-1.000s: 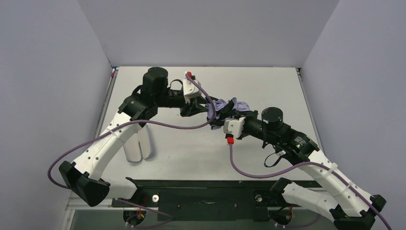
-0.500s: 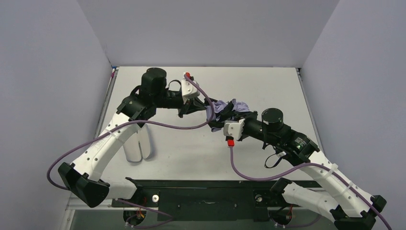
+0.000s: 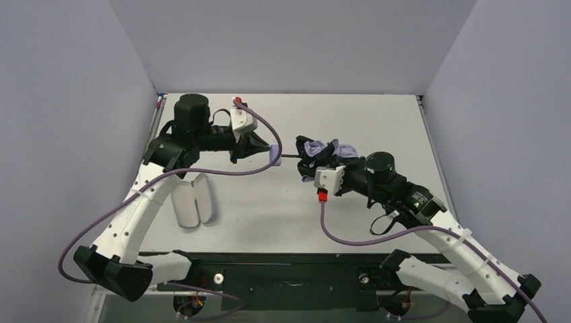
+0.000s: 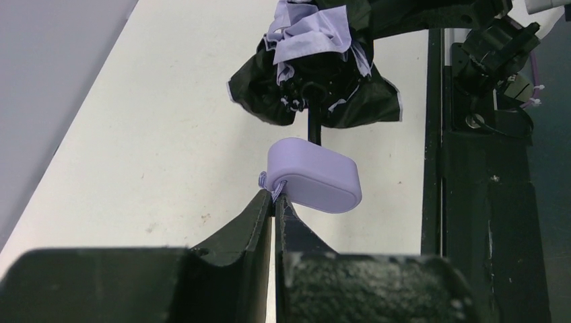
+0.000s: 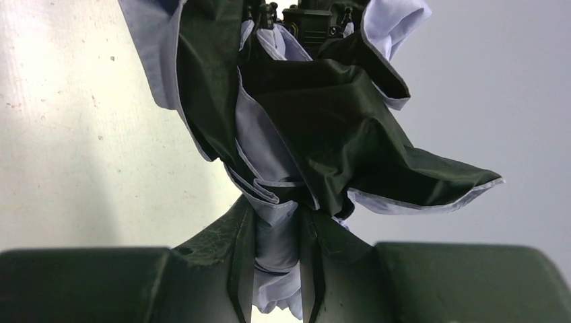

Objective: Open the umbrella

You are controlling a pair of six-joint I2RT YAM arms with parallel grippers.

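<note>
The umbrella [image 3: 323, 151] hangs between my two grippers above the table, its lavender and black fabric loosely bunched. Its lavender handle [image 3: 275, 155] points left on a short stretch of thin black shaft [image 3: 288, 156]. My left gripper [image 3: 264, 153] is shut on the wrist loop [image 4: 272, 186] at the handle's [image 4: 314, 175] near edge. The canopy [image 4: 316, 67] shows beyond the handle. My right gripper [image 3: 314, 165] is shut on the top end of the folded canopy, with lavender fabric [image 5: 277, 235] pinched between its fingers. Black lining [image 5: 337, 128] billows above.
A flat whitish pouch [image 3: 192, 207] lies on the table [image 3: 377, 121] under my left arm. Grey walls enclose the table on three sides. The black base rail [image 3: 283, 266] runs along the near edge.
My left gripper has pulled left with the handle, drawing a stretch of black shaft out of the canopy. My right gripper has held the canopy roughly in place.
</note>
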